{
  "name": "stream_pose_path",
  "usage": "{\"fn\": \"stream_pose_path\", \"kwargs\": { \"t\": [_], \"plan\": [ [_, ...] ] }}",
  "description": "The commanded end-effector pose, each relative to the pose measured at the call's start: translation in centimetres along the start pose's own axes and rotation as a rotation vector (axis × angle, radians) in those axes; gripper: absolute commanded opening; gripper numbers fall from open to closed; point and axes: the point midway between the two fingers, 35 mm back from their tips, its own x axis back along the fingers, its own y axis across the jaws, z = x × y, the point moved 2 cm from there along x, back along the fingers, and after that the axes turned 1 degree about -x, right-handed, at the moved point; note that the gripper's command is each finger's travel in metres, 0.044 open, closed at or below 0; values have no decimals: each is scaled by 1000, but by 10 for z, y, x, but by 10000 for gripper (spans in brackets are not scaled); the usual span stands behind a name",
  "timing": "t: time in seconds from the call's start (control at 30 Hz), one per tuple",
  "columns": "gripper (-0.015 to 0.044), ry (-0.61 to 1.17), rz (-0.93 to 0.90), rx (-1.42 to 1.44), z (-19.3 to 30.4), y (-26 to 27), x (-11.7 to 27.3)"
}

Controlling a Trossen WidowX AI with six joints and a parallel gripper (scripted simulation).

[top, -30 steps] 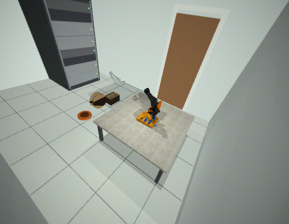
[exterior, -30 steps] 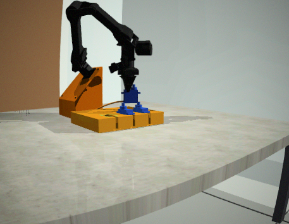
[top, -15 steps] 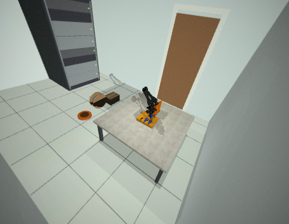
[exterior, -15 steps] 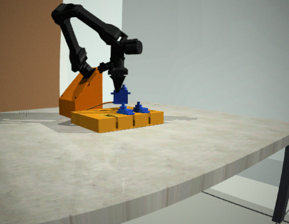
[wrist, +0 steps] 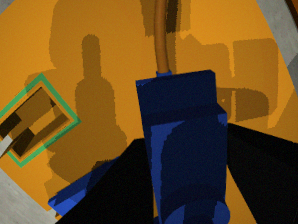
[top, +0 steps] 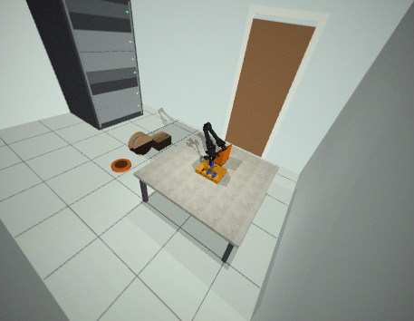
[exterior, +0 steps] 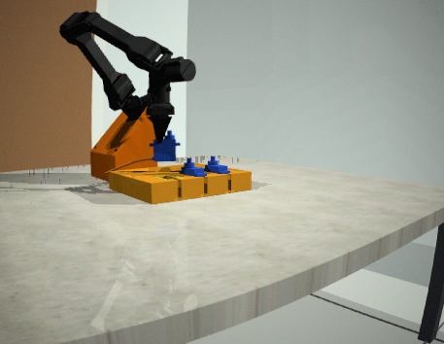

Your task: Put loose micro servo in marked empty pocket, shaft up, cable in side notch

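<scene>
The loose blue micro servo (top: 211, 163) (exterior: 165, 150) (wrist: 187, 135) is upright, output shaft up, a little above the orange deck (exterior: 133, 187) (wrist: 115, 30). My gripper (exterior: 160, 140) (wrist: 182, 141) is shut on it, one black finger on each side. Its brown cable (exterior: 133, 161) (wrist: 161, 40) leaves the end of the body and trails over the deck. The green-outlined empty pocket (wrist: 60, 98) is to the left of the servo in the wrist view, partly cut off by the frame. Its outline is turned at an angle to the servo body.
Two seated blue servos (exterior: 192, 170) (exterior: 217, 167) stand in the deck with shafts up; one (wrist: 72, 202) shows partly at the wrist view's lower left, near a finger. The orange arm base (exterior: 103, 164) stands behind the deck on the table (top: 174, 168) (exterior: 284, 233).
</scene>
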Motion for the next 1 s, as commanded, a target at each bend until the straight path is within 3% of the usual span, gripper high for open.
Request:
{"fn": "stream_pose_path", "kwargs": {
  "t": [0.0, 0.33, 0.97],
  "plan": [
    [0, -4, -8, 2, -21, 9, 1],
    [0, -7, -9, 59, -31, 14, 1],
    [0, -9, -6, 705, -31, 14, 1]
  ]
}}
